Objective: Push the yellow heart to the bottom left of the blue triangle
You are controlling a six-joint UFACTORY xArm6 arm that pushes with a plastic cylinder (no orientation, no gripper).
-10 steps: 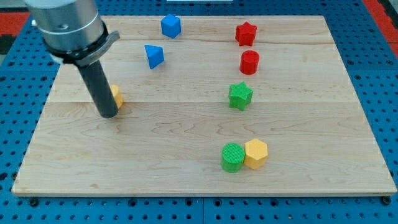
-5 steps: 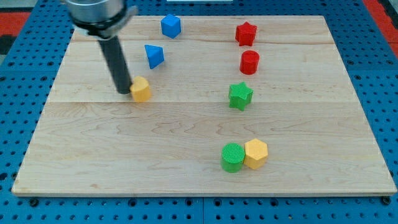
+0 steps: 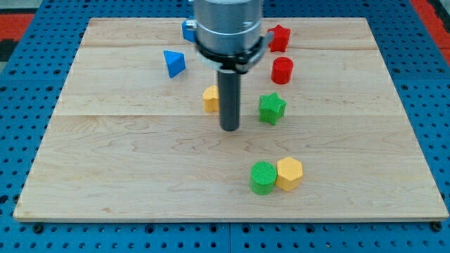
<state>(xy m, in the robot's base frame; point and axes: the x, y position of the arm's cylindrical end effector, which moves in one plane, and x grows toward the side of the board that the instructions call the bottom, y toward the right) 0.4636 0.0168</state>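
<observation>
The yellow heart (image 3: pixel 210 98) lies near the board's middle, partly hidden behind my rod. The blue triangle (image 3: pixel 174 63) lies up and to the left of it, well apart. My tip (image 3: pixel 230 128) rests on the board just right of and below the yellow heart, between it and the green star (image 3: pixel 271 108).
A blue cube (image 3: pixel 187 29) peeks out behind the arm at the top. A red star (image 3: pixel 280 38) and a red cylinder (image 3: pixel 282 70) lie at upper right. A green cylinder (image 3: pixel 264 177) touches a yellow hexagon (image 3: pixel 289 173) at lower right. The wooden board (image 3: pixel 105 161) sits on a blue pegboard.
My tip has swept from the left side to the board's middle. The yellow heart has slid right with it, from lower left of the blue triangle to its lower right.
</observation>
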